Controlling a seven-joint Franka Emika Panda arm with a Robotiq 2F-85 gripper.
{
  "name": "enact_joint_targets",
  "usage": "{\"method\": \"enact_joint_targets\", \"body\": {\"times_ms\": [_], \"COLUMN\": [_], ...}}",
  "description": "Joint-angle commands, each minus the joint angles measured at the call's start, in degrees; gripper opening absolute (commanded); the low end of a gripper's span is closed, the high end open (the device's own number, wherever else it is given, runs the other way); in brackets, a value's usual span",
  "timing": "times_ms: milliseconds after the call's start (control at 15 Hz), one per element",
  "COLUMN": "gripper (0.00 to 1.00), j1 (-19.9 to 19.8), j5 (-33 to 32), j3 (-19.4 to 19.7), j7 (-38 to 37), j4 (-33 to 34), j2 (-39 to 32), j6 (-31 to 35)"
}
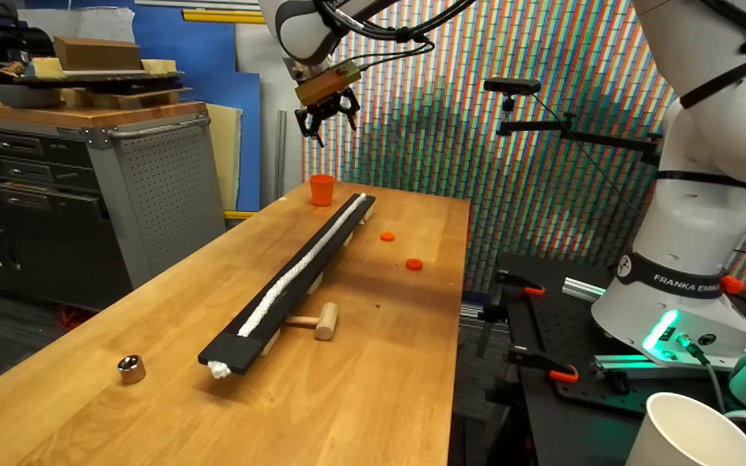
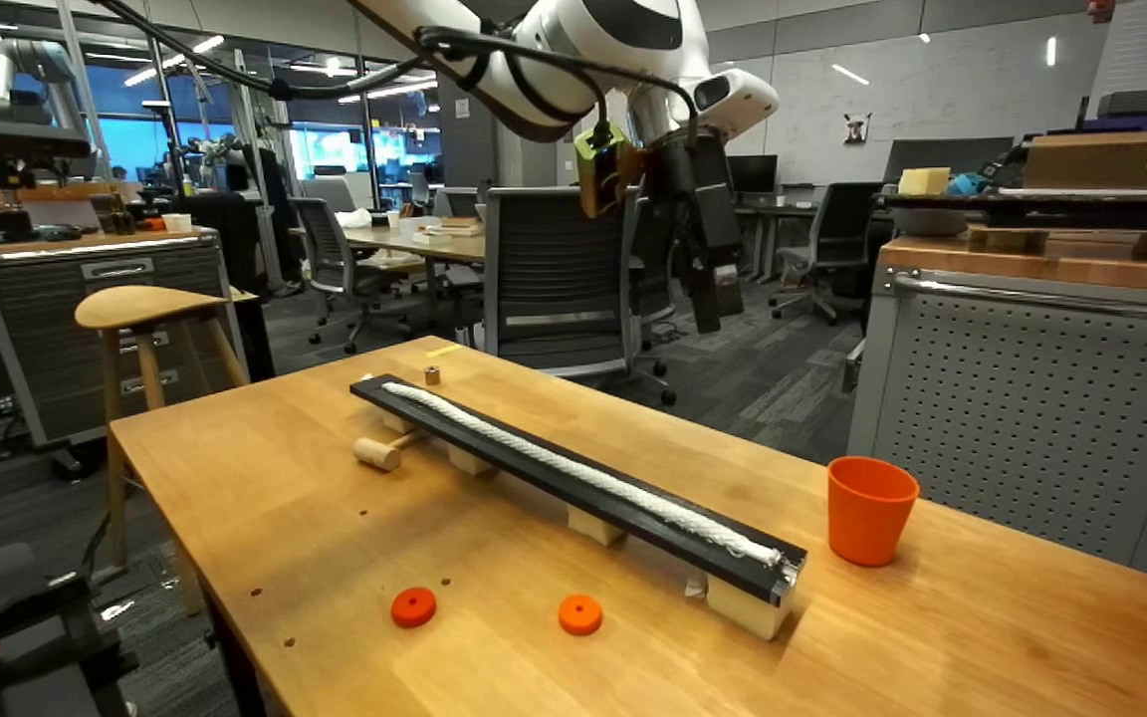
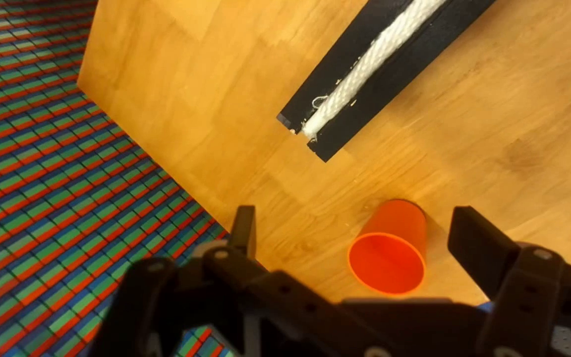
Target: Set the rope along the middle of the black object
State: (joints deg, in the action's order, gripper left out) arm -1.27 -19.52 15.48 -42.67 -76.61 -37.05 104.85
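The black object (image 1: 234,346) is a long narrow bar raised on pale blocks on the wooden table. The white rope (image 1: 307,259) lies lengthwise along its top in both exterior views. A frayed white tuft pokes out at the bar's end near the mallet; a plain black stretch lies between it and the visible rope. In the wrist view, the rope (image 3: 374,54) lies in the bar's middle channel and ends at the tip of the bar (image 3: 387,84). My gripper (image 1: 338,134) is open and empty, high above the table's far end, apart from rope and bar.
An orange cup (image 1: 322,191) stands beside the bar's end, below my open fingers in the wrist view (image 3: 389,263). A wooden mallet (image 1: 326,321) lies partly under the bar. Two orange discs (image 2: 413,607) and a metal socket (image 1: 131,369) lie on the table.
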Motion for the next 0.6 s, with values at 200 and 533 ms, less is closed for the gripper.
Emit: {"method": "enact_joint_targets", "body": {"times_ms": [200,533], "gripper": [1.00,1.00], "j1": [-0.5,-0.5], "j5": [-0.3,-0.3], "j3": [-0.5,-0.5], "j7": [4.4,4.9], "j4": [-2.7,-3.4], "j2": [2.9,3.2], "j6": [0.3,0.9]}}
